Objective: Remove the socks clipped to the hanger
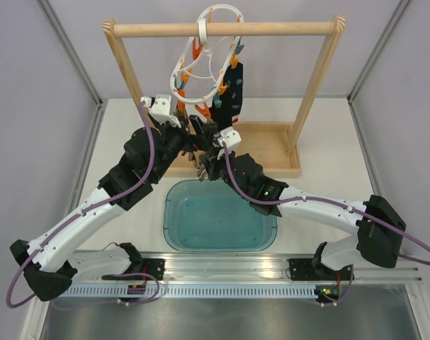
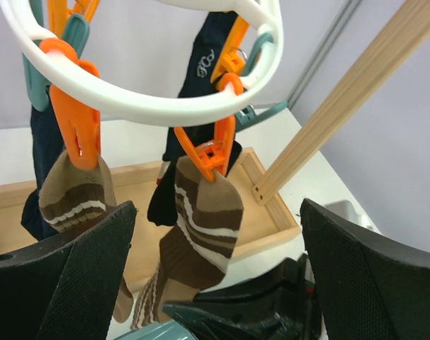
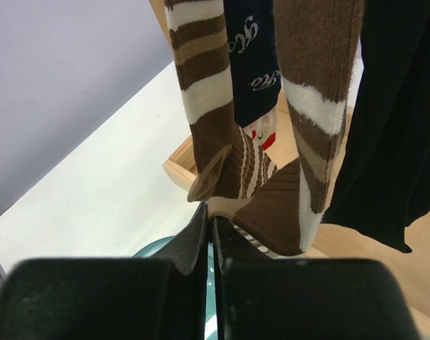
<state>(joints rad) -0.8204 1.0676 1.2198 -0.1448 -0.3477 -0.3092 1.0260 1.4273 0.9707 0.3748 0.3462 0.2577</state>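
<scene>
Here, by the teal tub point(image 1: 218, 237), left hand point(image 2: 218, 209) gapes, right hand point(image 3: 211, 221) clenched beside striped sock point(image 3: 271, 205).

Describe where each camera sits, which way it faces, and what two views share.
Top external: above and behind the bases, looking down at the table, hanger, left arm and right arm.
Left wrist: on the left arm, looking forward at the hanger ring; the left gripper, fingers open, frames the bottom.
Right wrist: low, looking forward at the socks; the right gripper, fingers shut, fills the bottom.
Shared: both wrist views show the brown striped socks.
</scene>
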